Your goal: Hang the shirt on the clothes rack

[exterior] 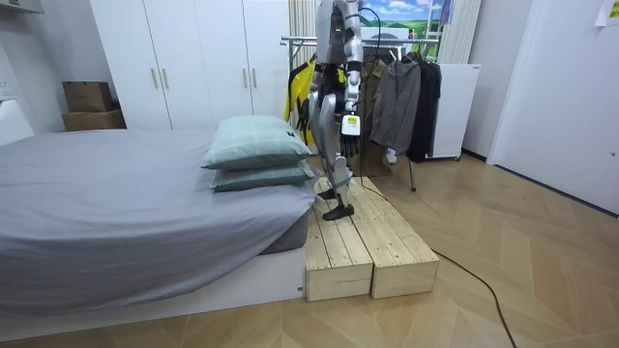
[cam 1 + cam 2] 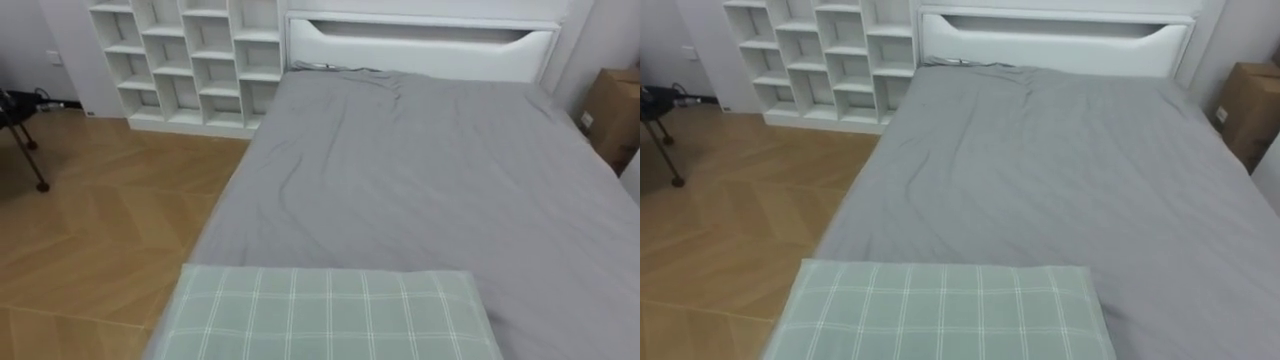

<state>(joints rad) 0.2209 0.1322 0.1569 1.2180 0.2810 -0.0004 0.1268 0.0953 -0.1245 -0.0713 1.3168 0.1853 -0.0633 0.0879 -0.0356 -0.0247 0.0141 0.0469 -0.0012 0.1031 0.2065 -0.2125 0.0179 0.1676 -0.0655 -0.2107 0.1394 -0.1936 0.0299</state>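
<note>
Your left hand (image 1: pixel 346 126) hangs by your side, open and empty; clothes (image 1: pixel 397 101) hang on the rack (image 1: pixel 295 41) just behind it.

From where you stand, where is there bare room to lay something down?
The grey sheet is bare across its width, from the plaid pillow at the near end to the white headboard. The wood floor on the left, up to the white shelf unit, is mostly open. Crowded: the near end, under the pillow, and by the cardboard box at right.
</note>
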